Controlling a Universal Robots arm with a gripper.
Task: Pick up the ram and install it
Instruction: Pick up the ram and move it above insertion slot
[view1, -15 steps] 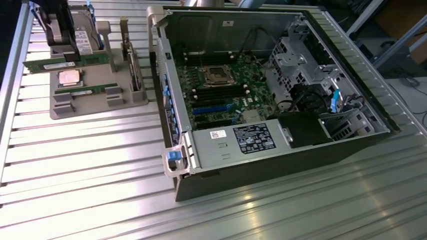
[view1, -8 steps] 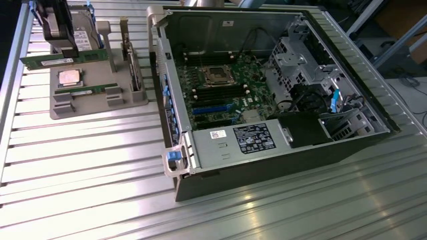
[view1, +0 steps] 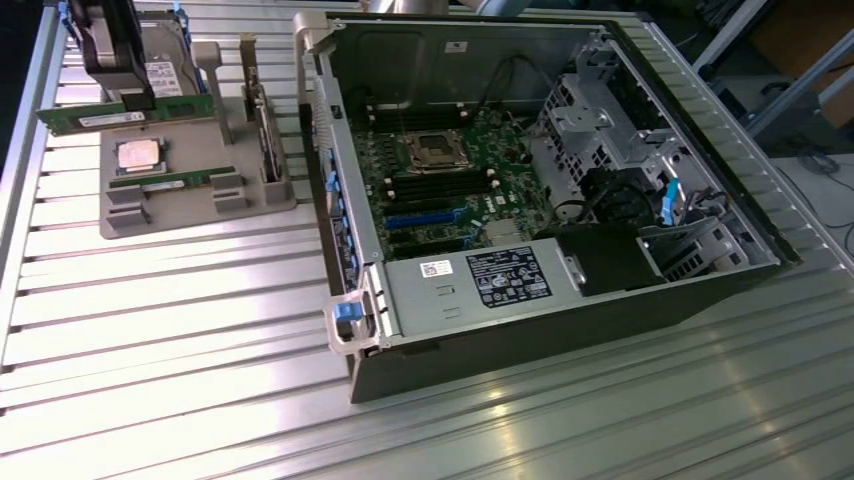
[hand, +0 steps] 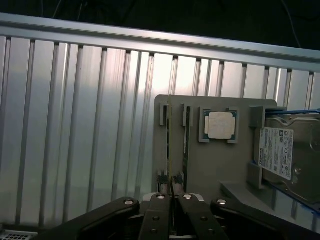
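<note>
Gripping the ram, the gripper has its fingers pinched tight on the thin green stick. The pair sit at the exterior view's far left, over a grey holder, just beyond the silver processor. An open computer case lies to the right.

Ribbed aluminium table top is lit from above, with glare reflected. Metal frame struts and grey floor are seen at the exterior view's right.
</note>
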